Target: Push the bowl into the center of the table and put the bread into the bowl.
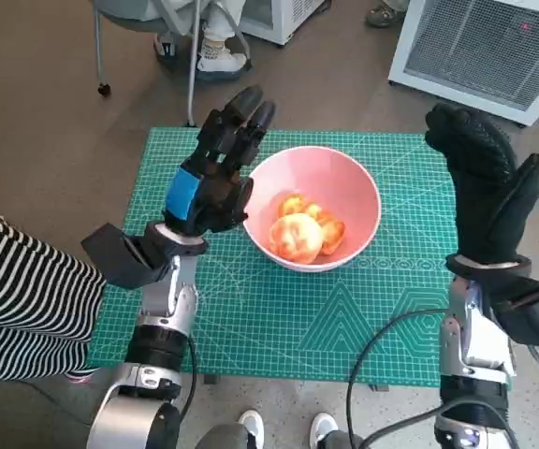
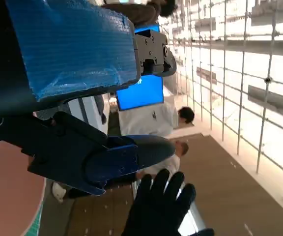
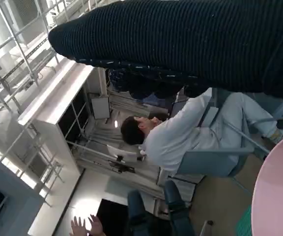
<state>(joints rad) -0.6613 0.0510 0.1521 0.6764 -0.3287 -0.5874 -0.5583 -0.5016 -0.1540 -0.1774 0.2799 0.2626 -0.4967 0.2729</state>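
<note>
Your left hand (image 1: pixel 215 178) hangs empty, fingers spread, just beside the bowl's (image 1: pixel 344 173) rim. Your right hand (image 1: pixel 483 182) is raised, empty and spread too, off the bowl's other side. Bread (image 1: pixel 303 231) sits inside, mid-mat (image 1: pixel 344 327). No readable writing anywhere.

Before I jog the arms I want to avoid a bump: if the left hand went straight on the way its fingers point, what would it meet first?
Probably nothing: the left hand points past the bowl rim toward the table's far edge, though height is unclear.
</note>
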